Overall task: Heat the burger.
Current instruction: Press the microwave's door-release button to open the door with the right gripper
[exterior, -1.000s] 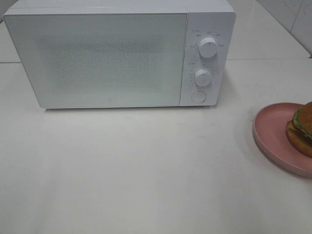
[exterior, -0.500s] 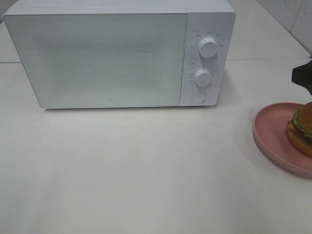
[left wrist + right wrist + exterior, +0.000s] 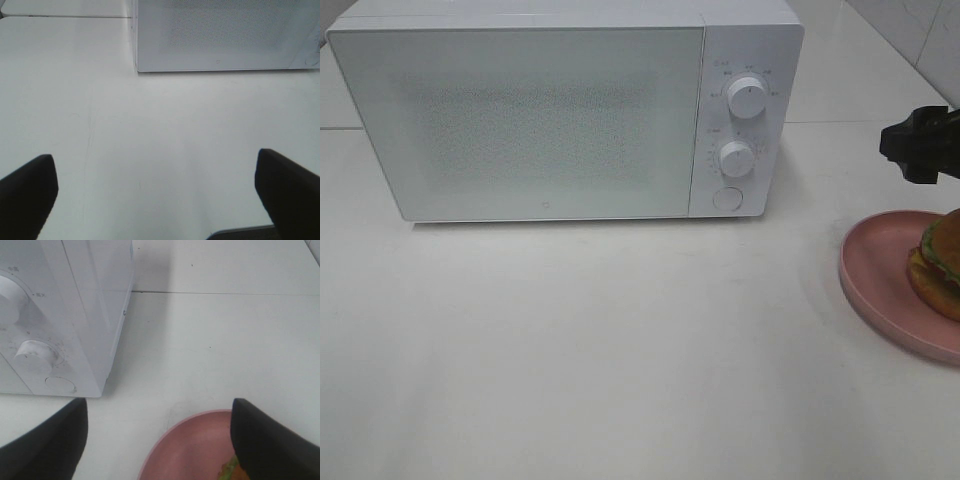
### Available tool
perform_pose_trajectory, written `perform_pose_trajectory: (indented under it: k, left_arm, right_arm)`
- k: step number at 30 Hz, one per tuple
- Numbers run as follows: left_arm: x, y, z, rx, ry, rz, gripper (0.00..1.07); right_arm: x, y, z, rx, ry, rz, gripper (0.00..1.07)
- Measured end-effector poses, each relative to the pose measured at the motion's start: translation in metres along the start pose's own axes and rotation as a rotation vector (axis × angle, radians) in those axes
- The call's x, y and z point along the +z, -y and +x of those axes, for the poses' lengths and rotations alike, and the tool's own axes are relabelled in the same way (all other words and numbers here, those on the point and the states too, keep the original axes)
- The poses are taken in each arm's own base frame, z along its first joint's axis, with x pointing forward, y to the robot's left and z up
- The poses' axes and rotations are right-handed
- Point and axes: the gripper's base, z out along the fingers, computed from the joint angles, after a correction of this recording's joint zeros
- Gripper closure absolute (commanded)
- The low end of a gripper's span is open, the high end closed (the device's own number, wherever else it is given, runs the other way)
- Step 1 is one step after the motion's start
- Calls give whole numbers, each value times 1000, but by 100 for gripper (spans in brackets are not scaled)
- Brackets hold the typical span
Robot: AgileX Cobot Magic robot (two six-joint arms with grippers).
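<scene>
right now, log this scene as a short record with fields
microwave: white, door shut, at the back of the table
burger: on the pink plate, far right, partly cut off in the high view
left claw: open, empty, over bare table
right claw: open, empty, hovers by the plate
task status: door not yet opened

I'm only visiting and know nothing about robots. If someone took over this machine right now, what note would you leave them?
Left claw: open, empty, over the bare table in front of the microwave.
Right claw: open, empty, hovering by the pink plate, touching nothing.
Burger: on the plate, to the right of the microwave.
Done: nothing yet; the microwave is shut.
Left: open it, put the burger in, close it, start the heat.
</scene>
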Motion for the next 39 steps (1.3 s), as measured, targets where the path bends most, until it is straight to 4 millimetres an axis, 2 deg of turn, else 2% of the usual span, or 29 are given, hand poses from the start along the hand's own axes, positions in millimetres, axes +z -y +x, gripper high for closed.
perform_pose_trajectory:
  k: [5,9,15,27,39]
  left_arm:
    - [0,0,0,0,0,0,7]
    - [0,0,0,0,0,0,7]
    - [0,0,0,0,0,-1,7]
    - [0,0,0,0,0,-1,7]
    - [0,0,0,0,0,-1,7]
  right_arm:
    - [13,0,2,-2,40,2,31]
    - [17,-4,7,-7,84,-13,31]
    - [20,-22,21,-36,154,-48,31]
    - [40,-57,47,-55,203,-37,31]
    - [47,-86,73,-74,227,-16,31]
